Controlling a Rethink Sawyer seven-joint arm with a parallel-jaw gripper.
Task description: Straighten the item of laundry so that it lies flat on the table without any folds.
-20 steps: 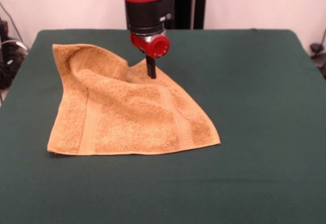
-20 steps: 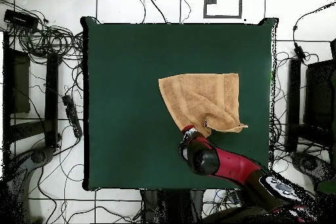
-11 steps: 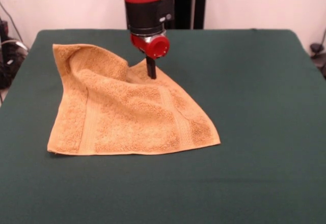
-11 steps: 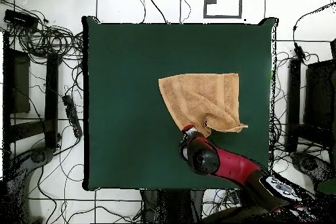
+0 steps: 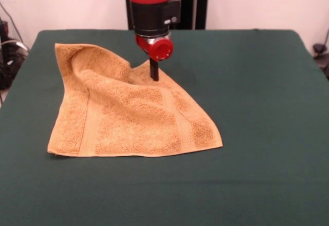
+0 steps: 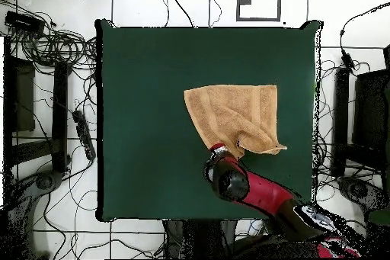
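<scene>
We note the red-and-black gripper (image 5: pixel 153 75), apparently clamped on the far corner of the orange-tan terry towel (image 5: pixel 131 114), has shifted slightly sideways; the cloth below it on the dark green table (image 5: pixel 257 108) stays rumpled, so straightening has barely begun.

The towel (image 5: pixel 128 113) is thick looped terry cloth, rough and matt, with flatter woven bands across it. The surface (image 5: pixel 257 82) wears a matt, felt-like dark green cloth. The arm (image 5: pixel 151 5) has a smooth, slightly glossy red and black shell, like hard plastic.
</scene>
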